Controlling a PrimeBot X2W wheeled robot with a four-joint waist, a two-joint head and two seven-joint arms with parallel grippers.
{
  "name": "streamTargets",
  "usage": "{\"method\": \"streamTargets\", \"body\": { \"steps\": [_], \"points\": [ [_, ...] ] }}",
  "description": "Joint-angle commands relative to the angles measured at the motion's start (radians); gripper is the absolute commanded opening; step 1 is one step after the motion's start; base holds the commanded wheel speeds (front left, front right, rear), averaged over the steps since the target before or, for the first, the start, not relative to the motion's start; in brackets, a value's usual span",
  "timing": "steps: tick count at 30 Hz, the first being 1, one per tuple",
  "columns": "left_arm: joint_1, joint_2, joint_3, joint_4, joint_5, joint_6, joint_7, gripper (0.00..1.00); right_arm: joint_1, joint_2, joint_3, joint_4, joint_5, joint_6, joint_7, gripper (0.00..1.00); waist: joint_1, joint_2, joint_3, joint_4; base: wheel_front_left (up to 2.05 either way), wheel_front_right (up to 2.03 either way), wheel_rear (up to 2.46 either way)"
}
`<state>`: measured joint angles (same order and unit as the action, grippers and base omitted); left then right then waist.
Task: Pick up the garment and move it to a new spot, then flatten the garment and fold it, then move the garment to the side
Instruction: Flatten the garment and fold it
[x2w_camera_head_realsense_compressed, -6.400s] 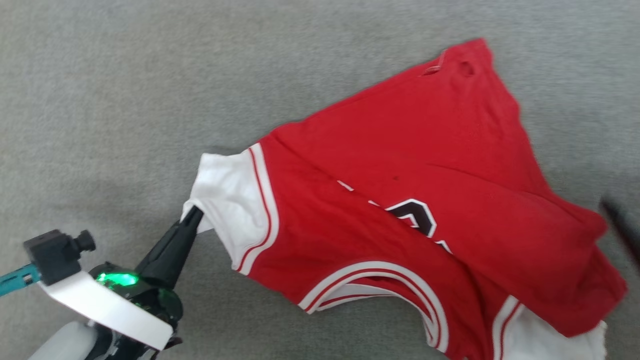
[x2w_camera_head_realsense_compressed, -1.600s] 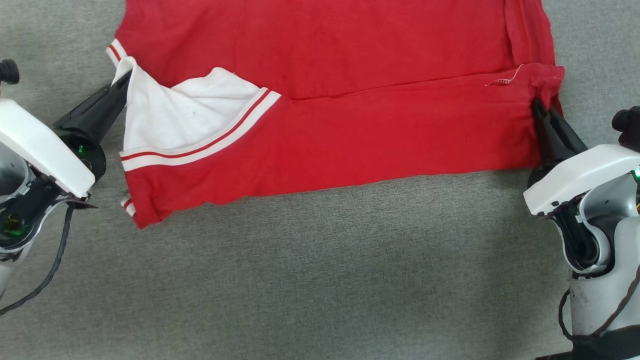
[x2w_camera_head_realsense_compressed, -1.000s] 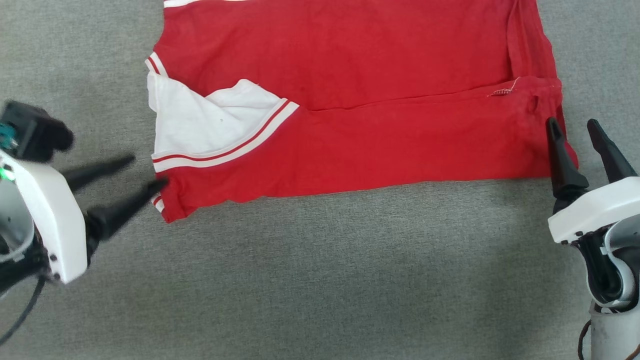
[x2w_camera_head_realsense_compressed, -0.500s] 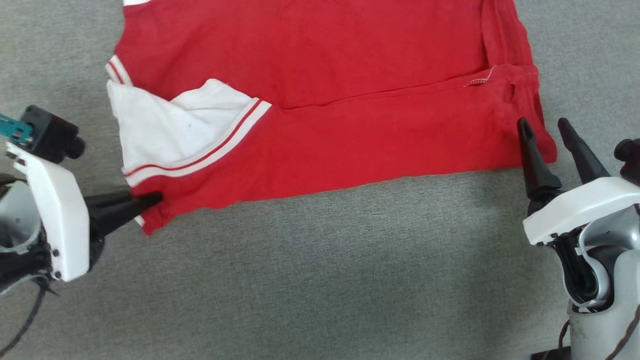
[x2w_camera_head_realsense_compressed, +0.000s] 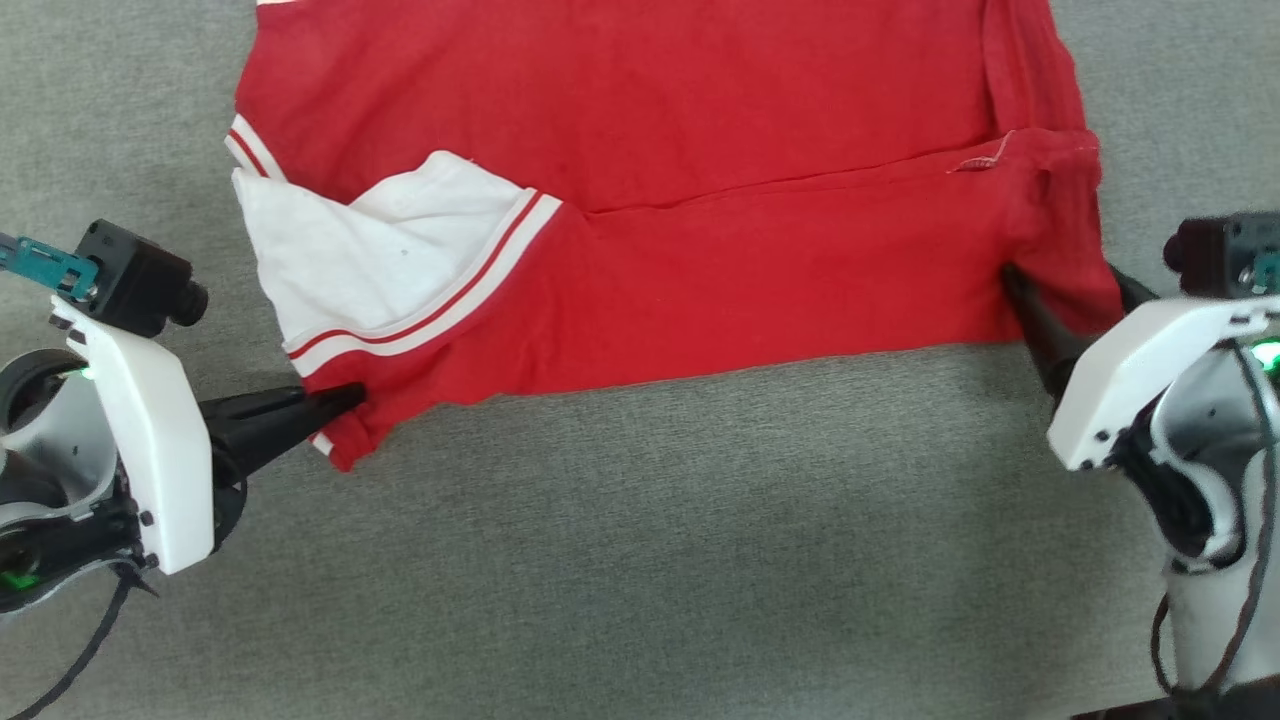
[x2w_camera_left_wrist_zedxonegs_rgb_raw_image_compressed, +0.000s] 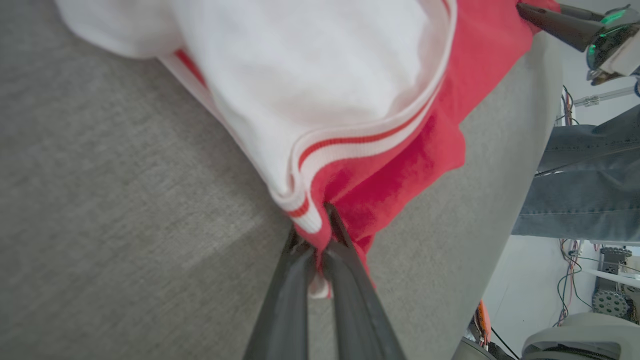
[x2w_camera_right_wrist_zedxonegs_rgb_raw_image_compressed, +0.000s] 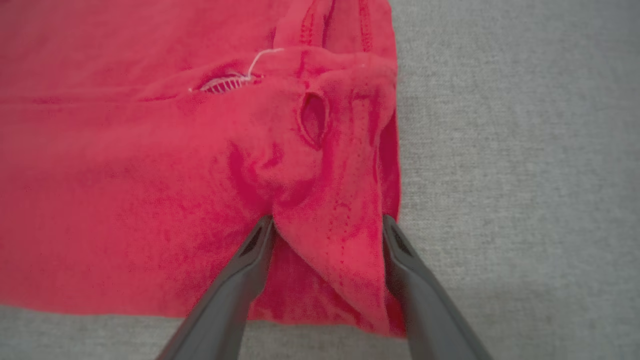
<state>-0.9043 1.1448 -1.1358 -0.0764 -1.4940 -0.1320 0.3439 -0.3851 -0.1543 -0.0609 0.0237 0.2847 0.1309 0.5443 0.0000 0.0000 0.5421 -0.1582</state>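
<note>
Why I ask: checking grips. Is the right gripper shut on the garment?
No, the right gripper stands open, its fingers wide apart with the garment corner loose between them.

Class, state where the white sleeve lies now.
In the head view the white sleeve lies on the left end of the garment, just above the left gripper, whose jaws pinch the corner.

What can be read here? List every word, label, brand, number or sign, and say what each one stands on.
No readable text in any view.
The garment shows plain red cloth and a white sleeve with red stripes. No print or tag faces the cameras.
The loose white stitching near its edge forms no letters.
The grey surface bears no marks.
</note>
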Motion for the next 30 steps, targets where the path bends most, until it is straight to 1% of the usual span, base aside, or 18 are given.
{"method": "streamTargets", "body": {
  "steps": [1, 4, 5, 6, 8, 12, 15, 18, 19, 20, 21, 24, 26, 27, 30],
  "points": [
    [-0.007, -0.012, -0.013, -0.001, 0.005, 0.003, -0.007, 0.0, -0.01, 0.0, -0.01, 0.038, -0.002, 0.0, 0.047, 1.0, 0.0, 0.0, 0.006, 0.01, 0.0, 0.0, 0.0],
    [-0.009, -0.026, -0.018, -0.005, 0.004, 0.003, -0.022, 0.0, -0.024, -0.009, -0.027, 0.085, -0.027, -0.003, 0.107, 1.0, 0.0, 0.0, 0.011, 0.025, 0.0, 0.0, 0.0],
    [-0.011, -0.032, -0.019, -0.005, 0.003, 0.003, -0.028, 0.0, -0.027, -0.004, -0.03, 0.097, -0.024, -0.003, 0.119, 0.47, 0.0, 0.0, 0.011, 0.03, 0.0, 0.0, 0.0],
    [-0.011, -0.034, -0.02, -0.005, 0.002, 0.003, -0.034, 0.0, -0.029, -0.002, -0.028, 0.105, -0.018, -0.003, 0.132, 0.02, 0.0, 0.0, 0.011, 0.034, 0.0, 0.0, 0.0],
    [-0.009, -0.037, -0.023, -0.003, 0.004, 0.003, -0.05, 0.0, -0.033, 0.005, -0.038, 0.107, -0.008, -0.003, 0.135, 0.0, 0.0, 0.0, 0.009, 0.041, 0.0, 0.0, 0.0],
    [0.01, -0.03, -0.029, -0.014, 0.0, 0.003, -0.089, 0.0, -0.018, -0.01, -0.056, 0.072, -0.013, -0.003, 0.127, 0.0, 0.0, 0.0, -0.007, 0.053, 0.0, 0.0, 0.0],
    [0.03, -0.008, -0.034, -0.043, -0.005, 0.003, -0.126, 0.0, 0.006, -0.025, -0.058, 0.033, -0.007, -0.002, 0.129, 0.0, 0.0, 0.0, -0.02, 0.059, 0.0, 0.0, 0.0],
    [0.062, 0.027, -0.046, -0.084, -0.005, 0.003, -0.166, 0.0, 0.04, -0.047, -0.052, -0.005, 0.0, -0.002, 0.143, 0.0, 0.0, 0.0, -0.031, 0.064, 0.0, 0.0, 0.0],
    [0.062, 0.027, -0.046, -0.084, -0.005, 0.003, -0.166, 0.0, 0.04, -0.047, -0.052, -0.005, 0.0, -0.002, 0.143, 0.0, 0.0, 0.0, -0.031, 0.064, 0.0, 0.0, 0.0],
    [0.087, 0.05, -0.058, -0.12, 0.002, 0.003, -0.196, 0.0, 0.073, -0.066, -0.049, -0.028, 0.005, -0.002, 0.162, 0.0, 0.0, 0.0, -0.036, 0.068, 0.0, 0.0, 0.0],
    [0.087, 0.05, -0.058, -0.12, 0.002, 0.003, -0.196, 0.0, 0.073, -0.066, -0.049, -0.028, 0.005, -0.002, 0.162, 0.0, 0.0, 0.0, -0.036, 0.068, 0.0, 0.0, 0.0],
    [0.127, 0.077, -0.077, -0.166, 0.017, 0.003, -0.238, 0.0, 0.128, -0.09, -0.044, -0.071, 0.02, -0.001, 0.194, 0.0, 0.0, 0.0, -0.043, 0.076, 0.0, 0.0, 0.0],
    [0.165, 0.094, -0.094, -0.202, 0.036, 0.003, -0.277, 0.0, 0.188, -0.11, -0.06, -0.124, 0.035, -0.001, 0.221, 0.0, 0.0, 0.0, -0.048, 0.085, 0.0, 0.0, 0.0],
    [0.165, 0.094, -0.094, -0.202, 0.036, 0.003, -0.277, 0.0, 0.188, -0.11, -0.06, -0.124, 0.035, -0.001, 0.221, 0.0, 0.0, 0.0, -0.048, 0.085, 0.0, 0.0, 0.0],
    [0.195, 0.104, -0.103, -0.223, 0.047, 0.003, -0.32, 0.0, 0.242, -0.12, -0.079, -0.179, 0.051, -0.001, 0.239, 0.0, 0.0, 0.0, -0.052, 0.09, 0.0, 0.0, 0.0]
  ]
}}
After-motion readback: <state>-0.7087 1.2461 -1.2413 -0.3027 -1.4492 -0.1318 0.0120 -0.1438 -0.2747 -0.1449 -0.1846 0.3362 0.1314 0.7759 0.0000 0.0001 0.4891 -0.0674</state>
